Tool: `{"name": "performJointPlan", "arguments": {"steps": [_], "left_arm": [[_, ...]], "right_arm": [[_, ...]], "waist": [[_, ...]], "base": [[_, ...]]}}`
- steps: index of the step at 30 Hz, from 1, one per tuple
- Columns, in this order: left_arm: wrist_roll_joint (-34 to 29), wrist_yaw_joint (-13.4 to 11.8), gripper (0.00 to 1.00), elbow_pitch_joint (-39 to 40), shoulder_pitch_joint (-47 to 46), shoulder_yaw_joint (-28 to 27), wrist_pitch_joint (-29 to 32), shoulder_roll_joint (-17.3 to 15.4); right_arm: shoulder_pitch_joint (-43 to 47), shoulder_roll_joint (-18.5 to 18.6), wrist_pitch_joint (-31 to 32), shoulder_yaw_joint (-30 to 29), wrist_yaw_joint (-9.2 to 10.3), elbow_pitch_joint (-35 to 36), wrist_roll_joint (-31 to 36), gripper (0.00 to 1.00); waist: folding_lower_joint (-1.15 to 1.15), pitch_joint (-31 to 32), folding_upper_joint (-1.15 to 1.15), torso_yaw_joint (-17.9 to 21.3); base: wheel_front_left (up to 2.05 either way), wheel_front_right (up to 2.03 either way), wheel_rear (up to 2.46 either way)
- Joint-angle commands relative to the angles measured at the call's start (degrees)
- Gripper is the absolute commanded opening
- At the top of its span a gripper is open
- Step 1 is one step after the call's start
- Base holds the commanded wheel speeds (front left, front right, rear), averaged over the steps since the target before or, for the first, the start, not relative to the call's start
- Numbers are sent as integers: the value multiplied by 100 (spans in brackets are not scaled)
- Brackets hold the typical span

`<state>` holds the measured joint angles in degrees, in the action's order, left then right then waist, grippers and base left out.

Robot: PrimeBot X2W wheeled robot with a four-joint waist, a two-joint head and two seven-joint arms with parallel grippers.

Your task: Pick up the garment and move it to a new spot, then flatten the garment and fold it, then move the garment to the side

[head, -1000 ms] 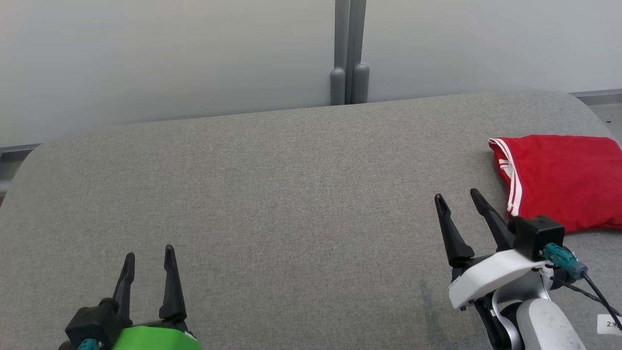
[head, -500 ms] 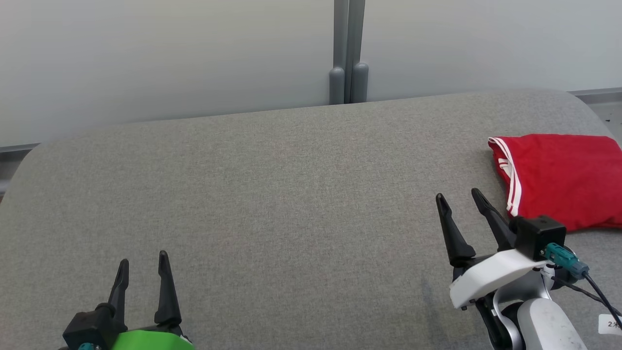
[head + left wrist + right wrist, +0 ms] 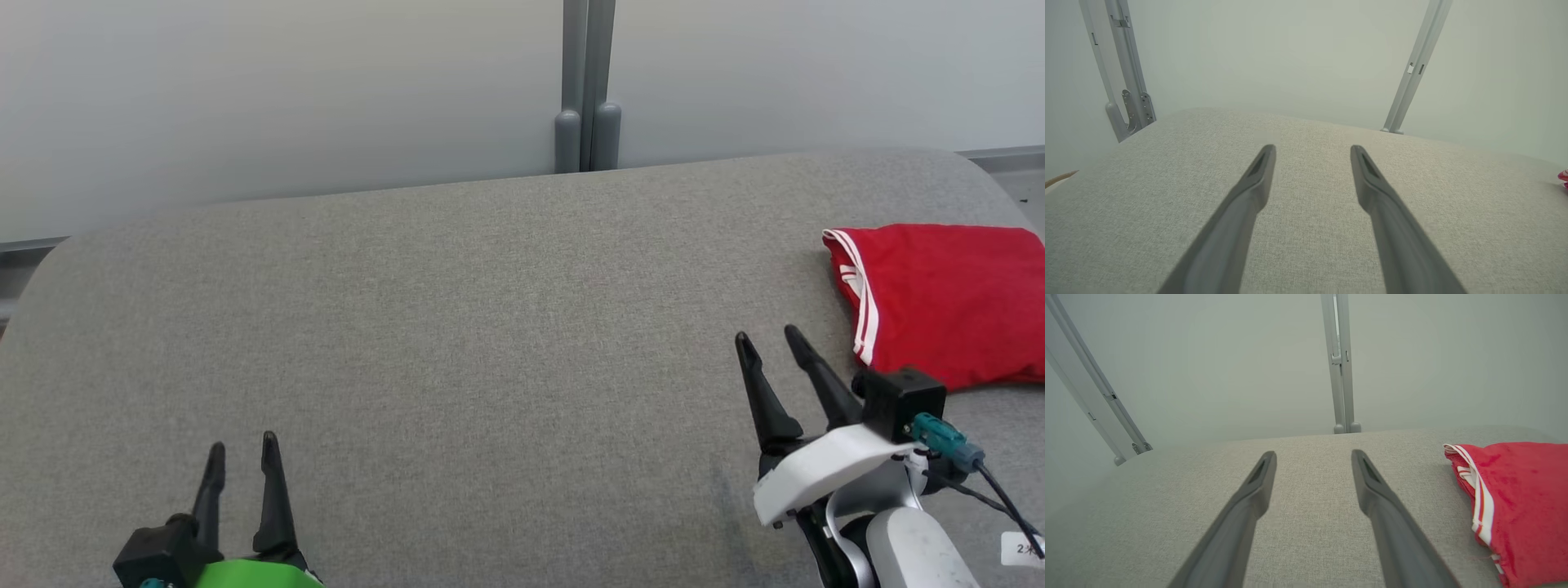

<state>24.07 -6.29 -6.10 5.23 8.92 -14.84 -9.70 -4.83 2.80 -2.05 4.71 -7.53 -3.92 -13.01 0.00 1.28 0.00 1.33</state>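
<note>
Two grippers hang over a grey woven-fabric tabletop (image 3: 490,327) with rounded corners.

Head view: the left gripper (image 3: 242,443) is low left and the right gripper (image 3: 766,333) low right. Both have dark tapered fingers spread apart, nothing between them. The red garment (image 3: 947,302), folded with white stripes along one edge, lies at the table's right end, near the right gripper. A white tag (image 3: 1020,549) reads "2", rest cut off.

Left wrist view: catches a red sliver of it at the far right edge.

Right wrist view: the soft, slightly fuzzy cloth and stripes up close, right of the fingers.
</note>
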Motion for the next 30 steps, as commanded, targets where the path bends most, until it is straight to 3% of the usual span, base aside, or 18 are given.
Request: {"name": "performJointPlan", "arguments": {"steps": [1,4,30], "left_arm": [[10,4,0,-6,3,-1,5,4],[34,4,0,-169,26,47,21,42],[2203,434,0,-278,-280,-368,590,215]], "right_arm": [[8,-1,-3,0,0,-9,-9,0],[139,-20,2,5,0,-164,-30,0],[85,99,219,-256,1,-373,-2623,0]], "waist": [[0,0,0,0],[0,-2,0,-1],[0,-29,0,-27]], "base": [[0,0,0],[0,0,0],[0,0,0]]}}
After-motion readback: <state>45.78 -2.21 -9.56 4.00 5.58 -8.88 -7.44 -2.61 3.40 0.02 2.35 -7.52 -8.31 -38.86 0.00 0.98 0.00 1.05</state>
